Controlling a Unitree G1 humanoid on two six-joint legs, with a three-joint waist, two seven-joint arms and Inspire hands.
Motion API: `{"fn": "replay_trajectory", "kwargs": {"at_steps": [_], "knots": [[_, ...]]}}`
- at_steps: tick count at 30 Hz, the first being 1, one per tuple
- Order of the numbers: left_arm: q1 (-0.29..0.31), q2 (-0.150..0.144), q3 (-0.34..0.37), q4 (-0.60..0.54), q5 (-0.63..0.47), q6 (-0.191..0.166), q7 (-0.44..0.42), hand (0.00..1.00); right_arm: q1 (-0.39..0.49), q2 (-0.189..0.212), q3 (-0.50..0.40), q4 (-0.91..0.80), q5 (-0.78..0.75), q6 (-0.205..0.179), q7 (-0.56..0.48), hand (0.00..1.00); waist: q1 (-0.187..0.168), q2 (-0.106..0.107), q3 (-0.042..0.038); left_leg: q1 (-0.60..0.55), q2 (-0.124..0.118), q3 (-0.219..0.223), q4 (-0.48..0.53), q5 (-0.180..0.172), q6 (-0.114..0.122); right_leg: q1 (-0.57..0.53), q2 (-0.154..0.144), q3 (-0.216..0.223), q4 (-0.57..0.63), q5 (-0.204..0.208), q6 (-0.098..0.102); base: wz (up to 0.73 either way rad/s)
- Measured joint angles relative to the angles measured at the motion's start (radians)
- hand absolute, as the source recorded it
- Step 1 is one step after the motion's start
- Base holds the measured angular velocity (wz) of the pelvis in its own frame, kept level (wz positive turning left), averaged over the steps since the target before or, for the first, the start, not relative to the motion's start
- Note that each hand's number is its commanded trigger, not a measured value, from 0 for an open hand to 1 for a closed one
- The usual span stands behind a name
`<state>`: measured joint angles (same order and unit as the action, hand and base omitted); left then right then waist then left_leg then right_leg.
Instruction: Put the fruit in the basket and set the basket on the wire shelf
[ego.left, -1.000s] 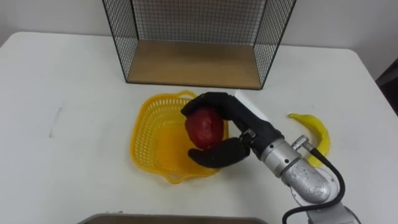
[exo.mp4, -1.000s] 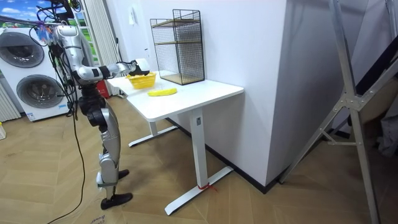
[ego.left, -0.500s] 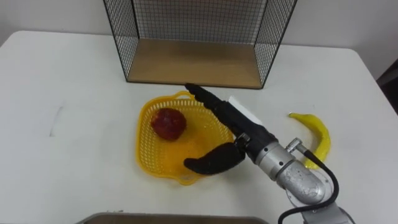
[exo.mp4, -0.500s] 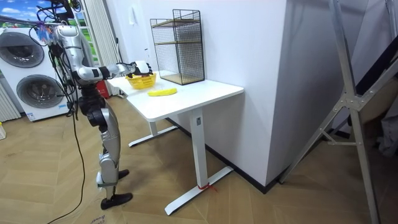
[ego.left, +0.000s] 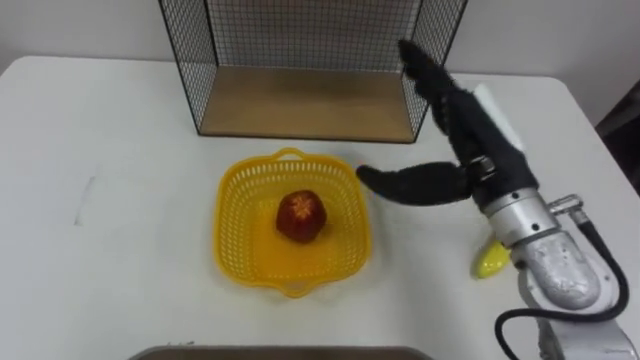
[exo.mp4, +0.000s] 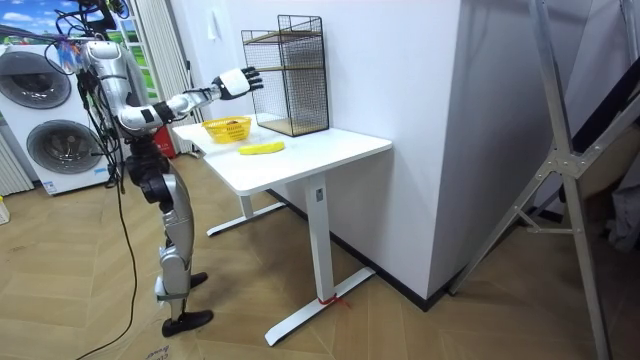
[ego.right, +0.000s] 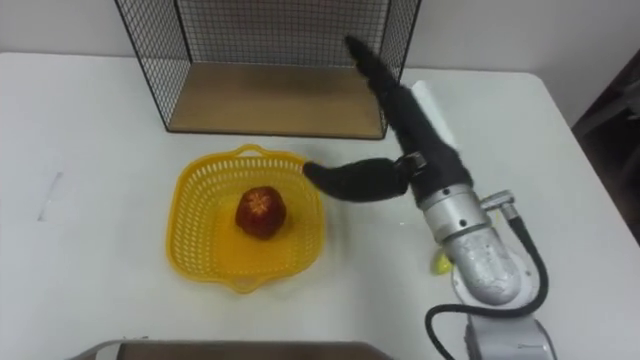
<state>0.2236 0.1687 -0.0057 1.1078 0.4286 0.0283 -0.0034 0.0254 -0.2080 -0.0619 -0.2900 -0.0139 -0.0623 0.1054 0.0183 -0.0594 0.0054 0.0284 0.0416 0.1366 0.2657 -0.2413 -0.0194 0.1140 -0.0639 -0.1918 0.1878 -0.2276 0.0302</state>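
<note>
White table (exo.mp4: 335, 150): stands on wood floor (exo.mp4: 420, 320), next to white wall (exo.mp4: 390, 70). Tabletop has faint grey mark (ego.left: 84, 192), left side. Grey rim (ego.left: 280, 353) at near edge, type unclear. Washing machines (exo.mp4: 60, 150): room view's left, one above the other. Metal frame (exo.mp4: 560, 150): room view's right.

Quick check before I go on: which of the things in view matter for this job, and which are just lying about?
For the job:
red fruit, in the yellow basket
banana, out on the table
wire shelf
right hand, open and empty

Just there:
washing machines
metal frame
</note>
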Motion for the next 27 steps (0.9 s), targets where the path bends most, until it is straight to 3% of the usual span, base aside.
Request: {"fn": "replay_trajectory", "kwargs": {"at_steps": [10, 16, 21, 27], "knots": [[0.019, 0.003, 0.053, 0.002, 0.001, -0.016, -0.001, 0.00, -0.006, -0.051, -0.138, -0.020, 0.008, -0.033, -0.201, 0.00, -0.030, -0.015, -0.0042, 0.014, 0.000, 0.002, -0.007, 0.000, 0.000, 0.008, 0.000, 0.001, 0.001, 0.000, 0.000, 0.00], [0.026, 0.002, 0.070, 0.001, -0.004, 0.013, -0.001, 0.00, -0.006, -0.069, -0.143, 0.051, 0.003, -0.031, -0.281, 0.00, -0.040, -0.018, -0.0064, 0.021, 0.000, 0.004, -0.008, 0.000, 0.000, 0.013, 0.001, 0.006, 0.000, 0.000, 0.000, -0.01], [0.041, 0.002, 0.070, -0.035, -0.003, 0.058, -0.002, 0.00, -0.003, -0.075, -0.127, 0.253, -0.023, 0.048, -0.289, 0.00, -0.034, -0.022, -0.0095, 0.016, 0.000, 0.010, -0.009, 0.001, 0.001, 0.003, -0.002, 0.004, 0.005, 0.000, 0.000, -0.02], [0.043, 0.003, 0.071, -0.065, -0.003, 0.064, -0.009, 0.00, -0.015, -0.075, -0.115, 0.373, -0.035, 0.071, -0.255, 0.00, -0.022, -0.021, -0.0081, 0.019, 0.000, 0.023, -0.013, 0.003, 0.003, -0.008, -0.004, 0.013, 0.017, 0.000, 0.000, -0.07]]}}
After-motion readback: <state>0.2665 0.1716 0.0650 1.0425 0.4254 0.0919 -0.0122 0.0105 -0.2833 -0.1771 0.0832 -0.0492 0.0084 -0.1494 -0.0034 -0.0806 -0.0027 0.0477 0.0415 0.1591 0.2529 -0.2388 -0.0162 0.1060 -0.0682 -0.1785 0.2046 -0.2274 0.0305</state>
